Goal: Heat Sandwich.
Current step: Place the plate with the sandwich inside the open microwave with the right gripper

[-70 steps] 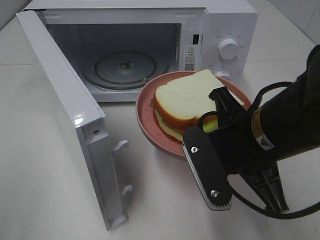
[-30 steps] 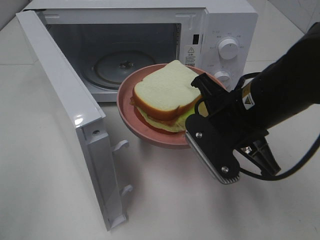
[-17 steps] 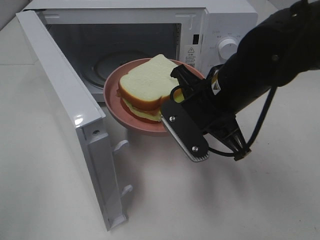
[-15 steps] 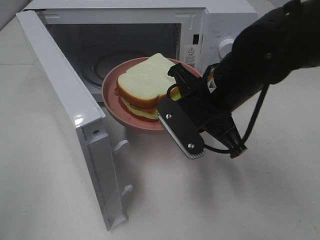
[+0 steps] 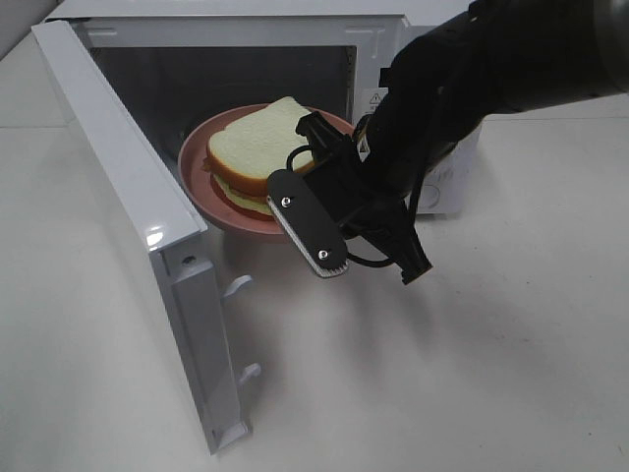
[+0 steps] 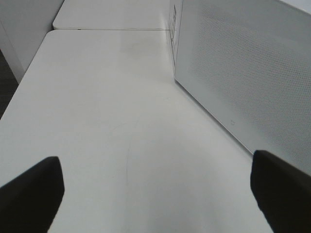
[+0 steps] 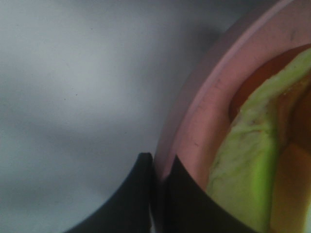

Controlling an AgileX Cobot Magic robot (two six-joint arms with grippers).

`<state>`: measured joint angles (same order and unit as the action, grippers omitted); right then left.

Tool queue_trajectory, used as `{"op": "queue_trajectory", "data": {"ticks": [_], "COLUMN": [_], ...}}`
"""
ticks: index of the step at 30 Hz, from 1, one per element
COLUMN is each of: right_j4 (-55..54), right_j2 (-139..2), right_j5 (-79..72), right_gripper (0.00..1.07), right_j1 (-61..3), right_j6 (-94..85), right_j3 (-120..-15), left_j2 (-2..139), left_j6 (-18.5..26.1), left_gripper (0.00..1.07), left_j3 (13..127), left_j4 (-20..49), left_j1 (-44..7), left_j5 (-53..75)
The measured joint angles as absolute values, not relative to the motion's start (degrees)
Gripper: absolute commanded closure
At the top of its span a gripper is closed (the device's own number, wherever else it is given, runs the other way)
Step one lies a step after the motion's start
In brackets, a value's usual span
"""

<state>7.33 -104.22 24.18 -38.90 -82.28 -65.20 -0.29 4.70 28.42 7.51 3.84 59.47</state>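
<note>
The sandwich (image 5: 257,147), pale bread over reddish and yellow-green layers, lies on a round pink plate (image 5: 200,184). My right gripper (image 5: 320,147) is shut on the plate's right rim and holds it level in the mouth of the open microwave (image 5: 246,29). In the right wrist view the two dark fingertips (image 7: 141,194) pinch the pink rim (image 7: 194,126), with the green filling (image 7: 248,160) just beyond. My left gripper (image 6: 155,194) is open, its fingers far apart over bare table beside the outside of the microwave door (image 6: 243,73). It does not show in the high view.
The microwave door (image 5: 128,197) swings out to the left toward the front, with two latch hooks (image 5: 236,287) on its edge. My right arm (image 5: 472,79) covers the control panel. White tabletop (image 5: 442,393) spreads in front and to the right.
My right arm has carried the plate and sandwich left and back, from in front of the control panel into the microwave opening. The grip on the rim is unchanged.
</note>
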Motion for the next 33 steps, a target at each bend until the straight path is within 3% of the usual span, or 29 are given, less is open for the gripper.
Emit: {"op": "queue_trajectory", "data": {"ticks": [33], "right_j4": [7.0], "right_j2": [-120.7], "right_j5": [33.9], "right_gripper": [1.07], "right_j1": [-38.9], "right_j6": [-74.6], "right_j3": [-89.3], "left_j2": [-0.3], "left_j6": [4.7], "left_gripper": [0.09], "left_j3": [28.4], "left_j4": [7.5], "left_j1": [3.8], "left_j5": [59.5]}}
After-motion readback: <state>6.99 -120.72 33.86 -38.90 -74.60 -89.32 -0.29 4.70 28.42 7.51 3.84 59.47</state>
